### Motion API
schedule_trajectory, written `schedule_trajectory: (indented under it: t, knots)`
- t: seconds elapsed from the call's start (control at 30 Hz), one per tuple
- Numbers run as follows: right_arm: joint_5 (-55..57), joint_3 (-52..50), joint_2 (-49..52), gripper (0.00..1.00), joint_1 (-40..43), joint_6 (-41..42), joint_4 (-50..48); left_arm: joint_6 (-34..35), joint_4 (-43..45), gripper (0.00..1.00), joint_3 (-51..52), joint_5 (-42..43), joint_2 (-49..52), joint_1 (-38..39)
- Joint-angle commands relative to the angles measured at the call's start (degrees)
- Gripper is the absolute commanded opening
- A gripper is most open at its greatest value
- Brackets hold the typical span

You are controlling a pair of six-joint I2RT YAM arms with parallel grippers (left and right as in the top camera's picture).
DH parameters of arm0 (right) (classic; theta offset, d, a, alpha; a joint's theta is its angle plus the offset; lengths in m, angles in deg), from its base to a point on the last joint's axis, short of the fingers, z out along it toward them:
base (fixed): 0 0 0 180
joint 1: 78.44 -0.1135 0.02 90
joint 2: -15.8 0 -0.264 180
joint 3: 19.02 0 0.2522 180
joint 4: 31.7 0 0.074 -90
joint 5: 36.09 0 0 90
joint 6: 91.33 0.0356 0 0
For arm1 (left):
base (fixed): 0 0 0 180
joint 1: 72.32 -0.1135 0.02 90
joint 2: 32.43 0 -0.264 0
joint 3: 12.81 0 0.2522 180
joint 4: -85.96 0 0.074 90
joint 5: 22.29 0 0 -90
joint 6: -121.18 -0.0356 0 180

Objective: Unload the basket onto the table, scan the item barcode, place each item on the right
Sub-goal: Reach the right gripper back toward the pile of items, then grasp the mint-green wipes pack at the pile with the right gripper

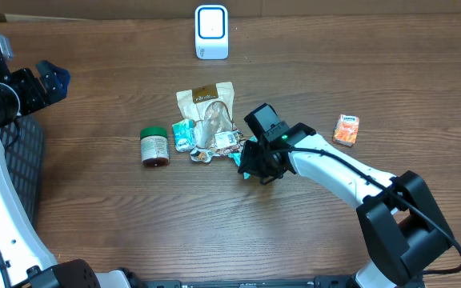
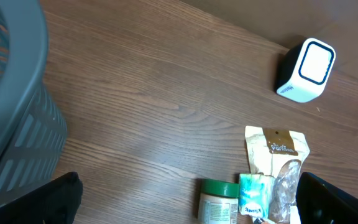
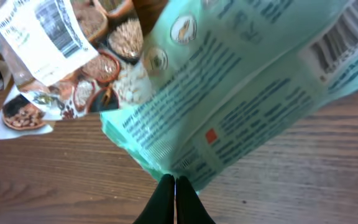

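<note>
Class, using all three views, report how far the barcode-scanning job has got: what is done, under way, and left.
Done: the right gripper is at the pile, shut at the edge of the mint packet. Under way: picking up that packet, its barcode showing in the wrist view. Left: carry it to the white scanner and present the barcode. The left gripper is open, idle.

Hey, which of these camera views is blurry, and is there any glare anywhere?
Right wrist: the teal packet fills the frame, soft and out of focus, its small print unreadable. Left wrist: the basket rim up close is blurred. Overhead: sharp, evenly lit, no strong glare on the table.
</note>
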Motion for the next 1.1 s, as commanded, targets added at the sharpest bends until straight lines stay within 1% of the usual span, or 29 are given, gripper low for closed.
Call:
schedule_trajectory:
  t: [0.0,0.03,0.1,0.47,0.63,0.8,0.97,1.07]
  knots:
    - [-3.91,-0.39,0.07,0.04,0.0,-6.84,-3.5,0.33,0.07,1.0,-0.96,0.85,-0.35,0.39]
    - [-6.99,-0.39,0.07,0.04,-0.33,-10.21,-5.25,0.33,0.04,1.0,-0.96,0.85,-0.35,0.39]
    - [-8.7,-0.39,0.07,0.04,-0.96,-11.76,-6.69,0.33,0.04,1.0,-0.96,0.85,-0.35,0.39]
    - [-9.44,-0.39,3.17,0.04,-3.34,-11.63,-7.06,0.33,0.07,1.0,-0.96,0.85,-0.35,0.39]
    - [-9.88,-0.39,4.26,0.04,-3.3,-9.2,-6.21,0.33,0.07,1.0,-0.96,0.85,-0.35,0.39]
    - [-6.43,-0.39,4.26,0.04,-1.53,-5.35,-2.95,0.33,0.04,1.0,-0.96,0.85,-0.35,0.39]
    - [-5.55,-0.39,4.26,0.04,2.03,-5.42,-0.22,0.33,0.07,1.0,-0.96,0.85,-0.35,0.39]
    - [-4.96,-0.39,4.26,0.04,5.81,-6.21,1.18,0.33,0.04,0.99,-0.96,0.85,-0.35,0.39]
